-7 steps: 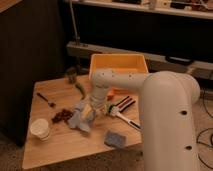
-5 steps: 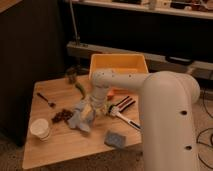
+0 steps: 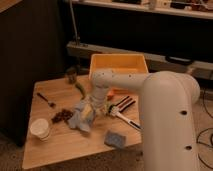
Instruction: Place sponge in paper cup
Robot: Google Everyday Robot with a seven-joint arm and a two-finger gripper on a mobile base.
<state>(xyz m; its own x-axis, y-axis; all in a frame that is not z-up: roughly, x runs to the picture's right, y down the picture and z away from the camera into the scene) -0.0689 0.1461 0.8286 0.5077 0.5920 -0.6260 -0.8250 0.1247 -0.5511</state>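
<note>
Item one, your gripper (image 3: 90, 112): it is lowered over the middle of the wooden table (image 3: 60, 147), at the pale-blue cloth (image 3: 78, 120), with its fingers spread apart and, as far as you can see, nothing between them. Item two, the sponge (image 3: 115, 139): it lies flat near the table's front edge, apart from the gripper. Item three, the paper cup (image 3: 40, 128): it stands upright at the front left, well apart from the sponge, with the cloth between them; the yellow bin (image 3: 120, 65) sits at the back.
</note>
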